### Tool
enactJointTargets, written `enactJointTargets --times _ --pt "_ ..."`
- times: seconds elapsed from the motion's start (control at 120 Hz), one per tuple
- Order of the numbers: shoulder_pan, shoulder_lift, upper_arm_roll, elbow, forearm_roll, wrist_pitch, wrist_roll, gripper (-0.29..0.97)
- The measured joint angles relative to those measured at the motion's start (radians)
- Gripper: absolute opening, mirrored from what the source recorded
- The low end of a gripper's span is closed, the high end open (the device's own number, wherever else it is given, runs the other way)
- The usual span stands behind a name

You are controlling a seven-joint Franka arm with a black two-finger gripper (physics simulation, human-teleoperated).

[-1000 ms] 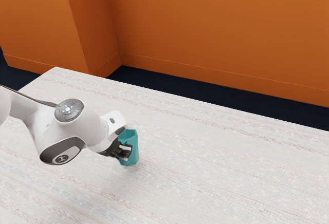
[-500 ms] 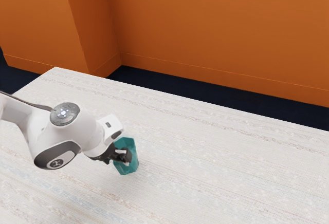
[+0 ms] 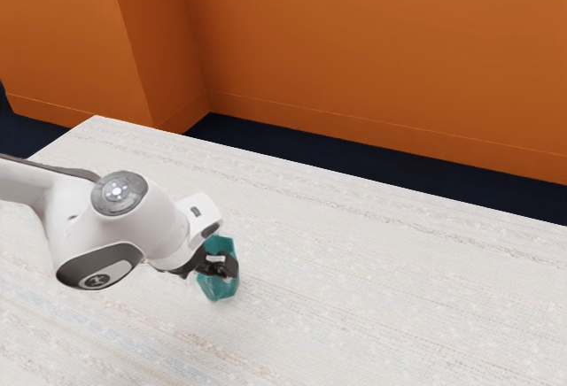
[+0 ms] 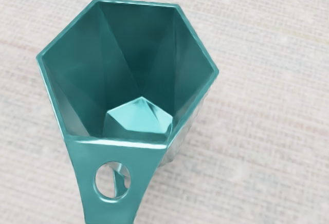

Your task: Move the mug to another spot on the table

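Pinching the teal mug [image 3: 221, 285] at its handle side, my claw [image 3: 216, 266] is closed on it, and from my hand I look down into its six-sided hollow, the handle [image 4: 110, 208] with its round hole nearest me. The mug leans over the pale table [image 3: 399, 271], towards the exterior view's lower left; whether it touches the top I cannot tell. Beyond the table lie a dark floor [image 3: 354, 160] and orange walls [image 3: 354, 41].
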Motion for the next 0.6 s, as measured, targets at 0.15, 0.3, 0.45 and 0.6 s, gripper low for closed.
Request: enactJointTargets --times 0.15,0.3,0.45,0.6 --pt "0.002 -0.026 -0.002 0.088 -0.043 -0.093 -0.022 0.64" --pt "0.013 -0.038 0.001 0.202 -0.101 -0.217 -0.035 0.66" --pt "0.031 0.018 0.011 0.475 -0.208 -0.447 0.013 0.67" --pt "0.058 0.139 0.012 0.730 -0.267 -0.657 0.125 0.67"
